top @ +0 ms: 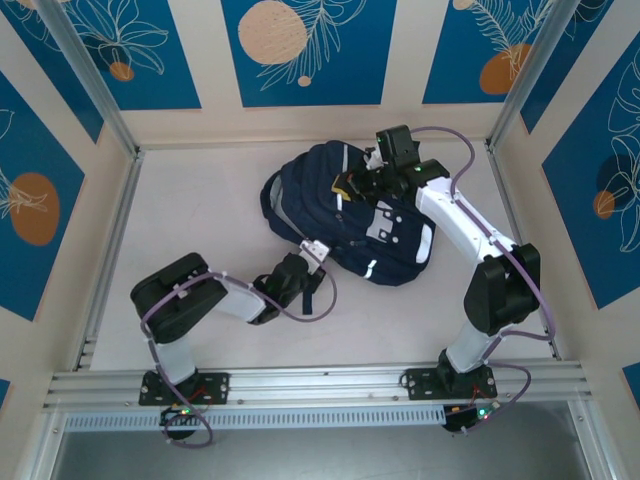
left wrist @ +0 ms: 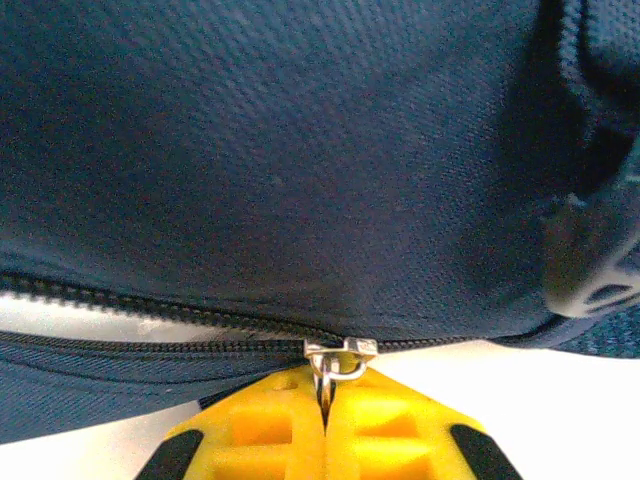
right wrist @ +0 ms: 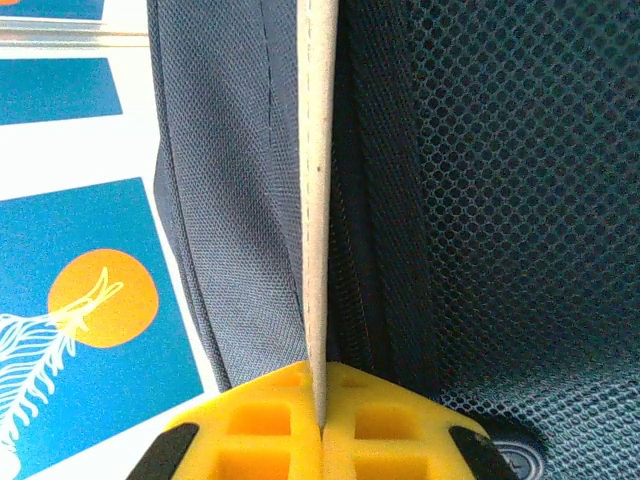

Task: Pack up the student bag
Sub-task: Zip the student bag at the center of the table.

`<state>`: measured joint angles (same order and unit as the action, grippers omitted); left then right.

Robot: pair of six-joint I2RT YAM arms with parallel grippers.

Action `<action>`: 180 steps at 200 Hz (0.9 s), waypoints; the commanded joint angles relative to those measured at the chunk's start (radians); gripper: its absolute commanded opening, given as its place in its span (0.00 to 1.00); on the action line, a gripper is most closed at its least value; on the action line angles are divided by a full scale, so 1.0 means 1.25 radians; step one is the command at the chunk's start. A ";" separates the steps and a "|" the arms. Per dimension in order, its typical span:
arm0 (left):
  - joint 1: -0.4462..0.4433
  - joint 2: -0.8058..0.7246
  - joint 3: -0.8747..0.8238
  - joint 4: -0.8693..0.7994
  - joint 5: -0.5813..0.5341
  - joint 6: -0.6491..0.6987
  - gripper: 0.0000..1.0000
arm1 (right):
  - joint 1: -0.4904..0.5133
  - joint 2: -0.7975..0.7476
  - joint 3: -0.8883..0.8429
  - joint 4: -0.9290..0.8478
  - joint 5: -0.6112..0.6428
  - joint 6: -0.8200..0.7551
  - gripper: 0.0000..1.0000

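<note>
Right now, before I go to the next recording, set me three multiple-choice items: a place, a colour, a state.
1. Where does the left gripper grip the student bag?
A. the metal zip pull
B. a shoulder strap
C. a side pocket's mesh
2. What colour are the grippers' fingers?
A. black
B. yellow
C. white
3. How is the right gripper?
A. wide open above the bag
B. shut on a pale grey strip of the bag
C. shut on nothing
Key: 1 A, the pull sits pinched between the fingers in the left wrist view; 2 B, both wrist views show yellow; 3 B, the strip runs down into the closed fingers.
</note>
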<state>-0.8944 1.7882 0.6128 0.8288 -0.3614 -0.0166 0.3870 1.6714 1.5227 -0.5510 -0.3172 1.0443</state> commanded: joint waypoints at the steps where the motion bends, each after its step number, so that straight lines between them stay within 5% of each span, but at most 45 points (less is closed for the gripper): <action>1: 0.011 -0.043 -0.009 -0.069 -0.083 -0.025 0.00 | 0.009 -0.025 0.029 -0.053 0.016 -0.055 0.00; 100: 0.066 -0.144 -0.029 -0.219 -0.130 -0.096 0.00 | 0.074 0.062 0.068 -0.109 0.085 -0.160 0.00; 151: 0.093 -0.191 -0.023 -0.305 -0.086 -0.142 0.00 | 0.089 0.084 0.081 -0.144 0.137 -0.219 0.00; 180: 0.089 -0.210 0.006 -0.394 0.029 -0.177 0.00 | 0.103 0.047 0.082 -0.173 0.246 -0.238 0.42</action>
<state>-0.7982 1.5711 0.5911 0.4541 -0.3985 -0.1780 0.5018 1.7729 1.5982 -0.6743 -0.1345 0.7963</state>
